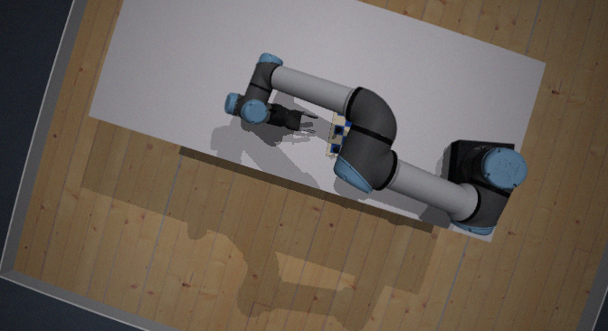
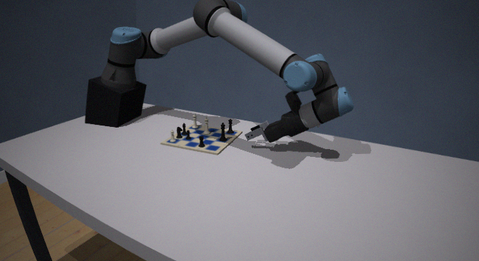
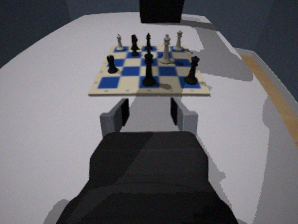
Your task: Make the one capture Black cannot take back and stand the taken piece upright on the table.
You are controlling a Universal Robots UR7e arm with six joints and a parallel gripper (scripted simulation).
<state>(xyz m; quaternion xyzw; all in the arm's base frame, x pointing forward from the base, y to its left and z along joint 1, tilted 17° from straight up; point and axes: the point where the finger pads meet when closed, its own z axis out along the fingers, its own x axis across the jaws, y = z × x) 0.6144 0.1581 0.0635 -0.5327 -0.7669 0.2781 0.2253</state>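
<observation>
A small blue and cream chessboard (image 2: pixel 204 138) lies on the white table; it also shows in the wrist view (image 3: pixel 149 75) and half hidden under the arm in the top view (image 1: pixel 337 134). Several black pieces stand on it, among them a tall one (image 2: pixel 223 132) (image 3: pixel 149 70) near the board's near edge and another (image 2: pixel 230 126) (image 3: pixel 193 71) at a corner. White pieces (image 2: pixel 206 125) (image 3: pixel 166 50) stand toward the robot base. All look upright. My gripper (image 2: pixel 256 132) (image 3: pixel 149 106) (image 1: pixel 308 123) is open and empty. It hovers low over the table just off the board's edge, pointing at the board.
The robot's black base block (image 2: pixel 114 101) stands on the table behind the board. The table's edge runs along the right of the wrist view (image 3: pixel 269 90). The arm's elbow (image 1: pixel 368 134) hangs over most of the board in the top view.
</observation>
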